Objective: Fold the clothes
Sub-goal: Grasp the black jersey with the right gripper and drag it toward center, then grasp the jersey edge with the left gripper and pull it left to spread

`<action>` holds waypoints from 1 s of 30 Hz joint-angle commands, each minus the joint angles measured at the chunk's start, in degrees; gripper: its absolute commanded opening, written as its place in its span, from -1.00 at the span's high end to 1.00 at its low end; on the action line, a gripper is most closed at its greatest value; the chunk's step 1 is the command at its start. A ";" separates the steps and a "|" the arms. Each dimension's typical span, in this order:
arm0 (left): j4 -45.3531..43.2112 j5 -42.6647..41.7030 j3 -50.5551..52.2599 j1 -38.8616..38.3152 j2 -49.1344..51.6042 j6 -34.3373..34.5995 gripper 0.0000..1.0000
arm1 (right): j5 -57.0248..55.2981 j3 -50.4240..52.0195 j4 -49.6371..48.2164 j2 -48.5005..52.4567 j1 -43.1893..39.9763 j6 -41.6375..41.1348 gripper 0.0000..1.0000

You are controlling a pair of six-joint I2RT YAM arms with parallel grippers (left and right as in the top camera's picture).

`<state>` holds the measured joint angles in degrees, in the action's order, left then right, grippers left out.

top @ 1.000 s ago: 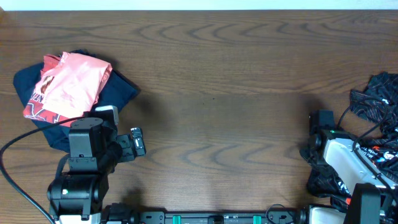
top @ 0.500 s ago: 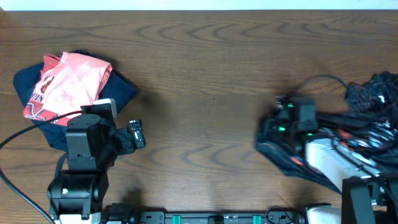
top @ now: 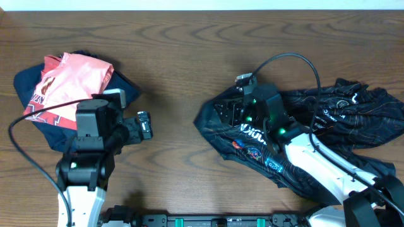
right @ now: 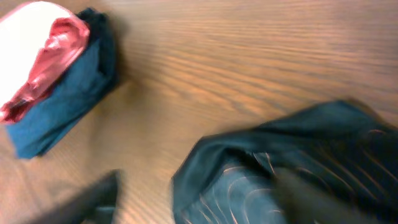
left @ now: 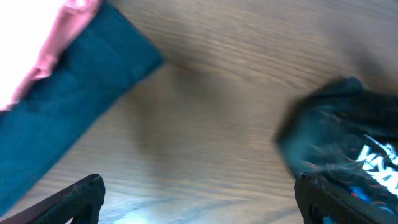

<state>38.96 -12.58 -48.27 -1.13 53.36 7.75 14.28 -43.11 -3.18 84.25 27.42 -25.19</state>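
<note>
Far left: salmon-pink shirt with red print (top: 71, 81) lies bunched on top of a plain navy-blue garment (top: 125, 92). That pile is not the job, leave it.

Left gripper (top: 144, 125) sits just right of the pile over bare brown wooden table (top: 183, 63), fingers spread wide, nothing held.

Right gripper (top: 243, 108) is over the left end of the black thin-fabric garment with red and white wavy contour lines (top: 353, 116). The wrist view is blurred, but the fingers look spread with no cloth pinched.

The garment lies crumpled from table centre out to the right edge, under the right arm, with its lettering logos facing up.

Step in hand, as I judge it: lay the garment out flat before any fold.
- Find two real edges or corners, one per gripper.
- Pinch a single layer, since thin cloth bunches and slips.
- Pull apart low over the wood until the wrinkles go.
- Keep the left end away from the pile.
</note>
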 commanded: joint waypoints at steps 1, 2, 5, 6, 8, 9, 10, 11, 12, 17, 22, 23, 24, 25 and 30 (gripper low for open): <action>-1.11 -8.68 -1.01 0.35 2.51 0.59 -0.96 | -4.50 -3.19 7.61 -1.05 -4.20 0.46 -0.98; -2.34 -11.85 -0.96 0.35 3.74 0.74 -0.96 | -5.99 -4.50 13.84 -1.86 -6.49 0.46 -0.99; -5.86 -18.58 -0.92 -0.39 7.06 0.74 -0.96 | -10.36 -6.45 25.29 -3.98 -11.32 0.46 -0.99; -7.02 -19.69 -0.92 -1.05 8.50 0.76 -0.96 | -11.58 -6.95 28.87 -4.92 -13.11 0.50 -0.98; -8.94 -19.98 -0.92 -2.99 11.63 0.76 -0.96 | -12.37 -7.41 34.77 -7.26 -17.03 2.23 -0.99; -9.70 -19.98 -0.92 -4.07 13.11 0.76 -0.96 | -12.37 -7.41 36.98 -8.50 -18.82 3.10 -0.99; -10.60 -19.98 -0.92 -5.49 14.97 0.76 -0.96 | -12.39 -7.41 38.86 -9.60 -20.26 3.48 -0.99; -11.45 -19.96 -0.92 -6.95 16.83 0.74 -0.96 | -12.37 -7.41 40.74 -10.88 -21.84 4.33 -0.98; -12.24 -19.78 -0.92 -8.22 18.49 0.74 -0.96 | -12.39 -7.41 42.21 -11.93 -23.12 5.22 -0.99; -16.46 -16.76 -0.92 -14.49 28.63 0.74 -0.96 | -12.41 -7.41 48.22 -17.27 -29.35 7.08 -0.98; -21.31 -16.35 -0.92 -19.28 38.86 0.74 -0.96 | -12.41 -7.41 51.93 -20.94 -33.68 7.06 -0.98; -22.32 -16.35 -0.92 -20.11 40.37 0.74 -0.96 | -12.41 -7.41 52.35 -21.35 -34.29 7.06 -0.99; -23.56 -16.35 -0.92 -21.09 42.05 0.74 -0.98 | -12.41 -7.41 52.65 -21.64 -34.82 7.06 -0.98; -24.76 -16.35 -0.92 -22.03 43.52 0.74 -0.96 | -12.41 -7.41 52.85 -21.79 -35.17 7.06 -0.99; -29.57 -16.33 -0.92 -26.25 48.65 0.70 -0.22 | -13.03 -7.41 54.10 -21.77 -36.22 7.06 -0.98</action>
<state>10.13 -29.52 -48.88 -25.36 99.15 8.97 2.20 -49.45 50.43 62.85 -8.05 -18.98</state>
